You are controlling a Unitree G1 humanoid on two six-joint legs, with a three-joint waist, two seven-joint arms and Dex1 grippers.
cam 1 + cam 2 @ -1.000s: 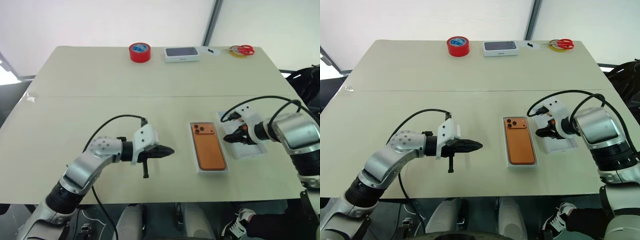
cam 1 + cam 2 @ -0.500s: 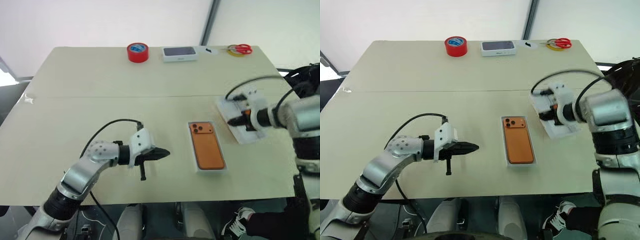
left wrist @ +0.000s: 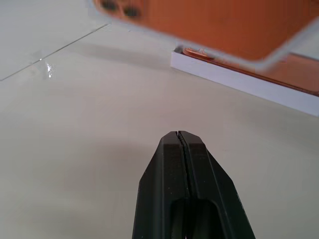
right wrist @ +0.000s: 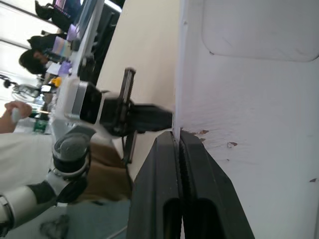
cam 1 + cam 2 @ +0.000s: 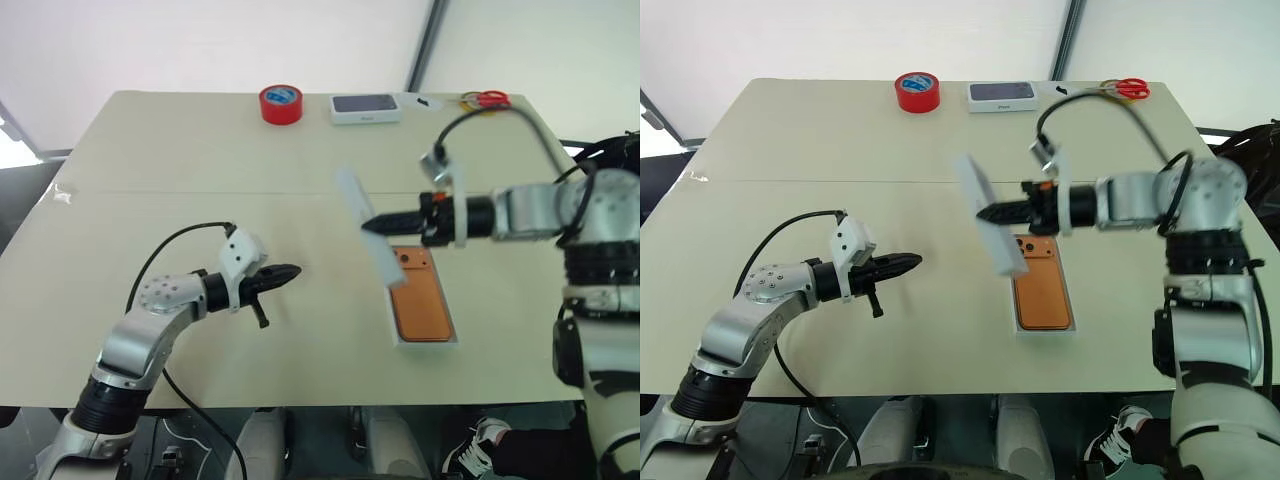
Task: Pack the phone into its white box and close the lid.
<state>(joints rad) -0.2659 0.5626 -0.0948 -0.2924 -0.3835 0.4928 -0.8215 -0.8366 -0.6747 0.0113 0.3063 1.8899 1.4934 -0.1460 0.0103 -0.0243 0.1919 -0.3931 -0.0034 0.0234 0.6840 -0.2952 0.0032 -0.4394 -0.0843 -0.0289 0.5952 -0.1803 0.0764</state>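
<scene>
So the phone [image 5: 420, 304] is a flat orange slab with rounded corners and a raised orange camera block with dark lenses at its far corner, and it's lying face down inside the white box [image 5: 428, 342], a shallow white tray barely bigger than the phone, sitting on the desk [image 5: 200, 160] near the front edge, right of centre. Just above the tray's far end hangs the lid [image 5: 365, 225], a thin white rectangular cover tilted up on edge in the air; the left wrist view catches its outer face with the orange phone picture, and the right wrist view shows its plain white moulded inside with a rounded recess. The right claw [image 5: 368, 226] comes in from the right, pointing left, and its black fingers are pressed together pinching the lid's edge. The left claw [image 5: 292, 270] is over bare desk well to the left of the tray, pointing toward it, fingers pressed together on nothing. Way at the back of the desk there's a red tape roll [image 5: 280, 103], a white box with a dark top [image 5: 365, 108] next to it, and red-handled scissors [image 5: 486, 99] off toward the far right corner.
</scene>
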